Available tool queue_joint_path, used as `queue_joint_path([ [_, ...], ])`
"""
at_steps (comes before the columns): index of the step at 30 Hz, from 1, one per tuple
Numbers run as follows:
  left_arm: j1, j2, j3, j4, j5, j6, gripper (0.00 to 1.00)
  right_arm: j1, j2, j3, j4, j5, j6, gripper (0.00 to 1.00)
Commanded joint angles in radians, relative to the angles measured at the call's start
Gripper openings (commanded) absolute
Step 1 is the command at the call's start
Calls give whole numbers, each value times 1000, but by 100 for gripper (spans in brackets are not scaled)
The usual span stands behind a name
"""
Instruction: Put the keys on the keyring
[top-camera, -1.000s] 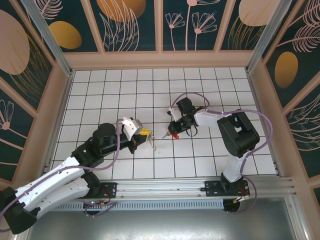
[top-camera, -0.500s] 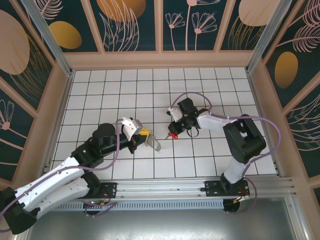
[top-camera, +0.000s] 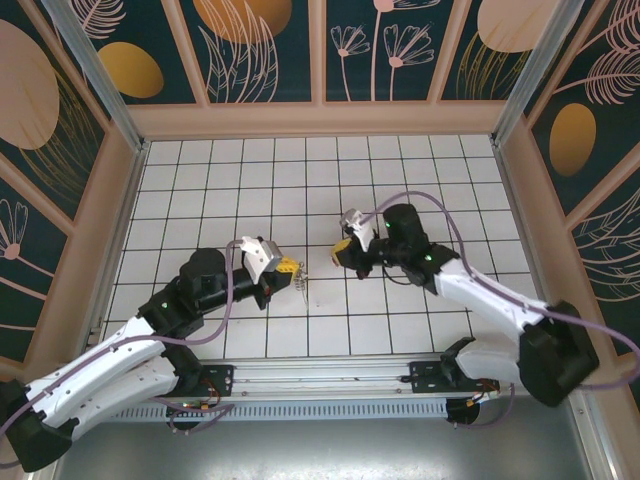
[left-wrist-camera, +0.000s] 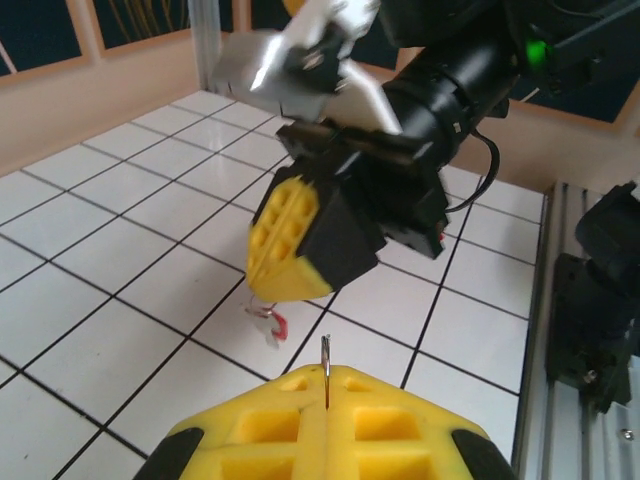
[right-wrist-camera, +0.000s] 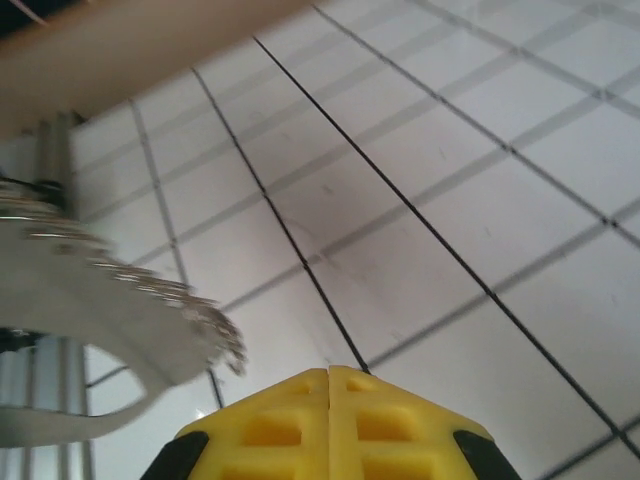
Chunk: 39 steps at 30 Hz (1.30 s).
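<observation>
I am reaching my left arm (top-camera: 110, 365) in from the near left corner of the white tiled counter (top-camera: 200, 180) toward its middle. My left jaws are pressed together, and their yellow fingertips (left-wrist-camera: 300, 430) are pinching the keyring (left-wrist-camera: 325, 368). In the left wrist view a thin metal wire is standing up out of the seam between them. From above, a small silvery bit is hanging just off those tips, a little nearer the near edge than the counter's middle.

Just to the right, the key (left-wrist-camera: 269, 322) is showing as a blurred red and silver bit right under the tip of my right jaws. I cannot tell whether I am pinching it or whether it is lying on the tile. My right jaws are pressed together too, their yellow fingertips (right-wrist-camera: 290, 425) meeting with no gap. They are pointing toward the left jaws, near them but apart. At the left of the right wrist view a blurred silvery metal piece (right-wrist-camera: 120, 290) with a toothed edge is showing, and I cannot tell what it is. My right arm (top-camera: 480, 295) is stretching in from the near right corner.
</observation>
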Motion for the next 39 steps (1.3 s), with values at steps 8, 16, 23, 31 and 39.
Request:
queue_joint_path([
  [8, -3, -5, 66, 50, 206, 88, 0, 16, -217, -134, 488, -301, 93, 0],
  [16, -4, 11, 78, 70, 240, 134, 0, 24, -196, -165, 627, -381, 158, 0],
  [23, -4, 19, 76, 78, 246, 136, 0, 35, -189, -157, 603, -415, 150, 0],
  [31, -3, 27, 72, 81, 261, 137, 0, 65, -156, -142, 598, -411, 127, 0],
  [39, -4, 34, 73, 82, 290, 133, 0, 87, -128, -124, 613, -411, 122, 0],
])
